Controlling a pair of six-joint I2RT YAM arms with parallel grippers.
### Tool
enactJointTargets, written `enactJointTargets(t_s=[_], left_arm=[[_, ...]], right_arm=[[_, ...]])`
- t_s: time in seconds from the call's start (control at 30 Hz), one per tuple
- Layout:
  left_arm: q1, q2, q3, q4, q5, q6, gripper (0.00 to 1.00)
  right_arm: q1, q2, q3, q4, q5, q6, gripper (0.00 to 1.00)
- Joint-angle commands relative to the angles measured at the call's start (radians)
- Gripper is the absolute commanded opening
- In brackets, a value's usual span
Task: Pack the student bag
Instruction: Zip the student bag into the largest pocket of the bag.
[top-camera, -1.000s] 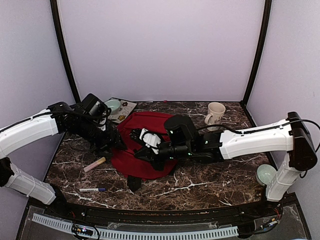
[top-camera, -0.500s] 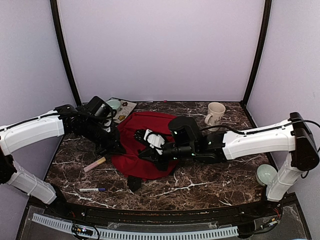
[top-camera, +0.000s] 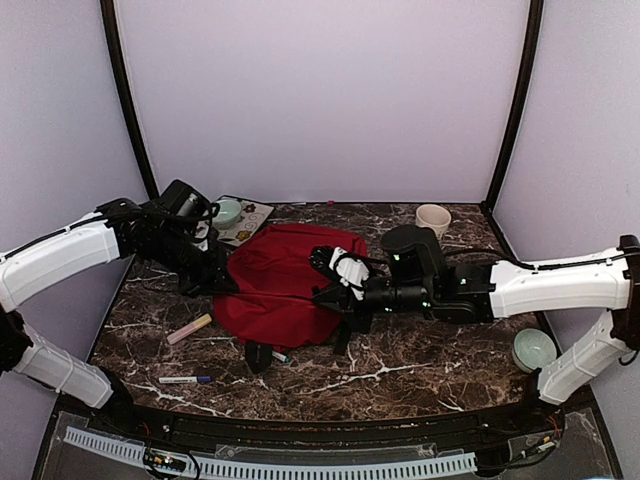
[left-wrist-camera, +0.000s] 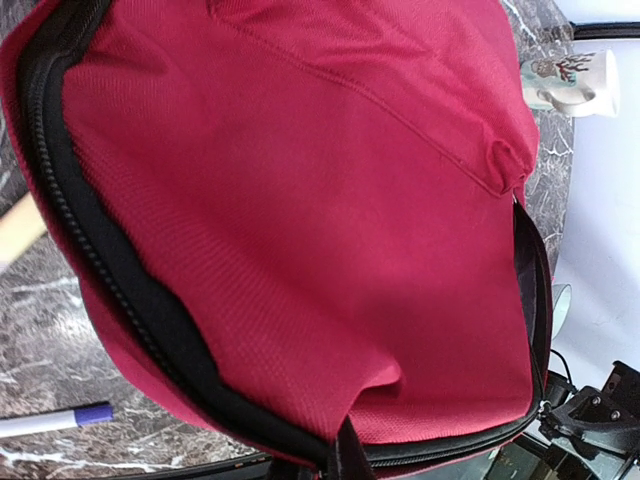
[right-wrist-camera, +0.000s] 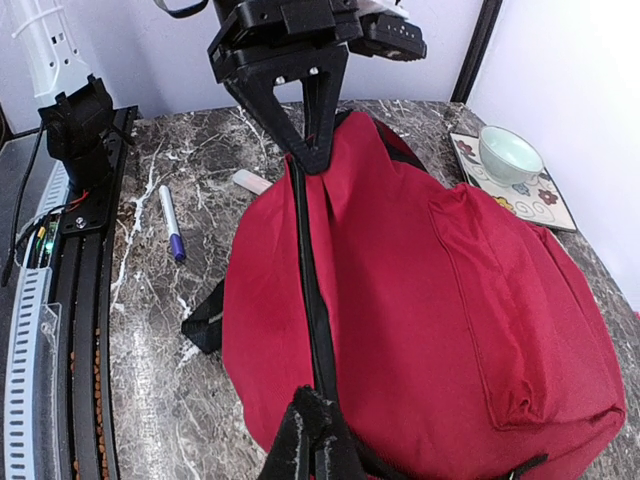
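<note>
The large, soft red fabric student bag (top-camera: 280, 285) lies slumped at the middle of the dark marbled surface (top-camera: 420, 370), its black zipper band running across it edge to edge. The inside cannot be seen. At its 9 o'clock edge the left claw (right-wrist-camera: 313, 165) is pressed together on the zipper seam. At 3 o'clock the right claw (right-wrist-camera: 312, 420) pinches the same seam (its fingertips show at the wrist view's lower border). A black strap (top-camera: 258, 355) trails out at 6 o'clock, partly tucked under the fabric.

Further out:
- A cream stick-shaped marker (top-camera: 189, 328) lies at 8 o'clock.
- A white pen with a blue cap (top-camera: 185, 380) lies at 7 o'clock.
- A pale green bowl on a patterned square tile (top-camera: 250, 215) is at 11 o'clock, half hidden by the left arm.
- A cream ceramic mug (top-camera: 433, 218) stands at 2 o'clock.
</note>
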Motion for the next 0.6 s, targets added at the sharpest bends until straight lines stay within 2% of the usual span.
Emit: enactJointTargets(t_s=[0.0,0.3,0.57], left_arm=[[0.045,-0.005,0.053,-0.092,-0.084,0.086,0.0],[0.098,0.042,0.168,-0.146,-0.111,0.18,0.0],[0.12,0.02,0.175,-0.177,-0.106,0.207,0.0]], right_arm=[[-0.01,-0.079,0.005,-0.052,0.041,0.0,0.0],[-0.007,-0.173,-0.017,-0.107,0.101,0.045,0.0],[-0.007,-0.208,-0.039,-0.131,0.138,0.05,0.0]])
